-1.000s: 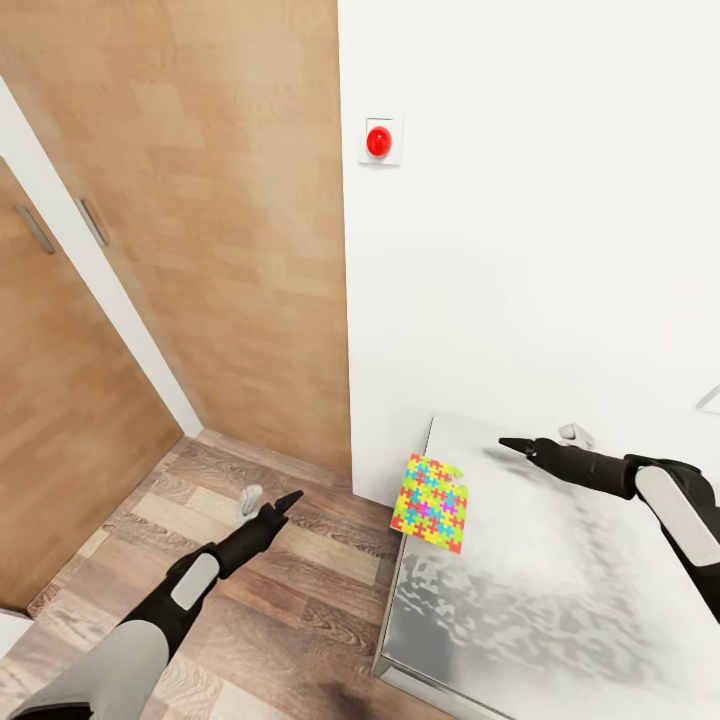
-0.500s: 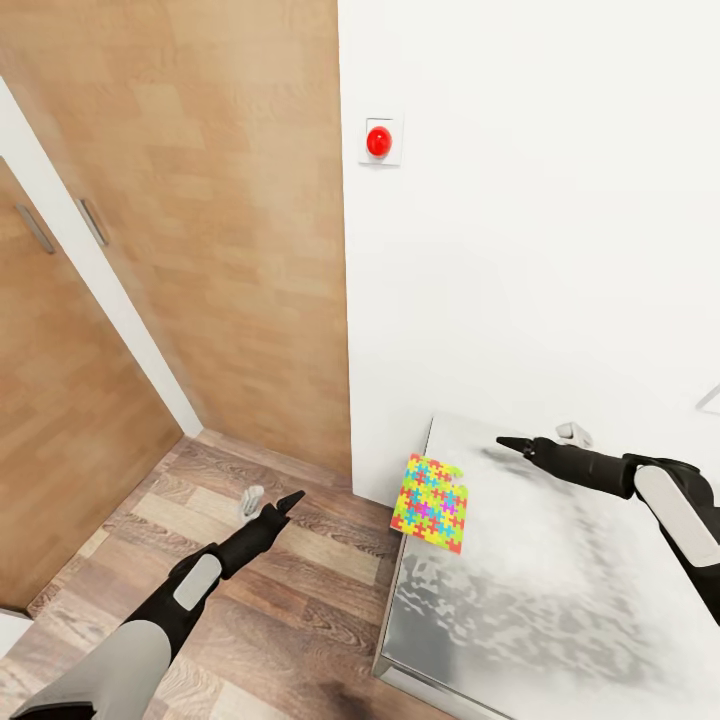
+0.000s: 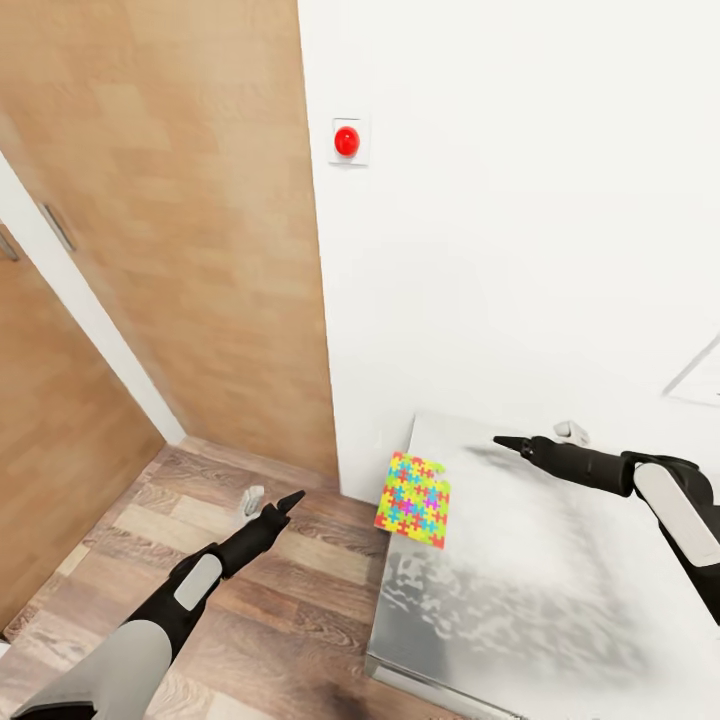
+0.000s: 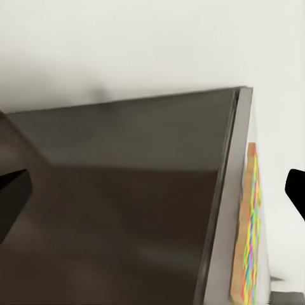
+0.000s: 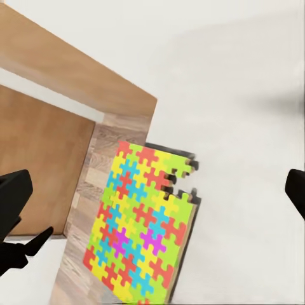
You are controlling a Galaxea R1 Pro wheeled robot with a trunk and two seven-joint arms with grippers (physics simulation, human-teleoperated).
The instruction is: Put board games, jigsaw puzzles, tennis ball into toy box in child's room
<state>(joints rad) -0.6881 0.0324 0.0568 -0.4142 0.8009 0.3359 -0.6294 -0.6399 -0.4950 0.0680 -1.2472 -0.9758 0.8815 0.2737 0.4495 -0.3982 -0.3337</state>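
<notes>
We see one jigsaw puzzle (image 3: 412,499), a thin square of pink, yellow, green, blue and orange pieces bearing no readable writing, overhanging the desk (image 3: 560,600) edge between both tools; left tool (image 3: 268,502) and right tool (image 3: 540,437) gape, empty

The left arm, grey at the upper sleeve and black toward the wrist, reaches forward and low — its black-and-white two-fingered left hand (image 3: 268,502) spread wide, holding nothing. The right arm stretches in from the side, nearly level — its matching right hand (image 3: 542,436) likewise spread apart and empty.
</notes>
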